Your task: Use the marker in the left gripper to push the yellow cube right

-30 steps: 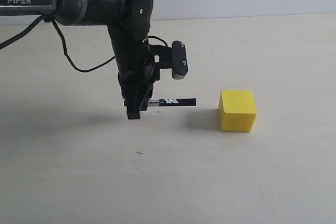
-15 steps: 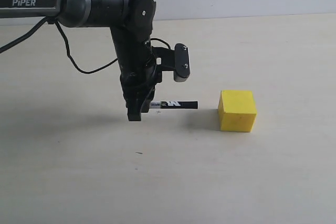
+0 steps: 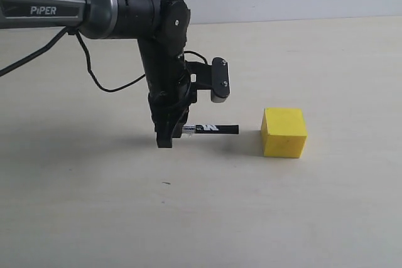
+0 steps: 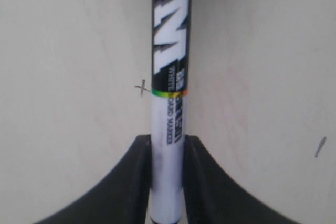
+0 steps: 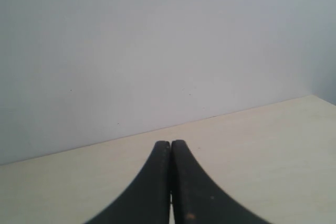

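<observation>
Exterior view: the left gripper (image 3: pixel 164 136) points down over the table (image 3: pixel 94 218), pinching the marker (image 3: pixel 212 129). The marker juts out level toward the yellow cube (image 3: pixel 284 132), its tip near the cube but not touching it.

Left wrist view: both fingers (image 4: pixel 131 182) clamp the marker's white barrel.

Right wrist view: the right gripper (image 5: pixel 170 150) has its fingers pressed together.

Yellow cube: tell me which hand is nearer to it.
Left. The left hand holds the marker beside the cube, tip short of it. The right hand is outside the exterior view; its camera shows no cube.
</observation>
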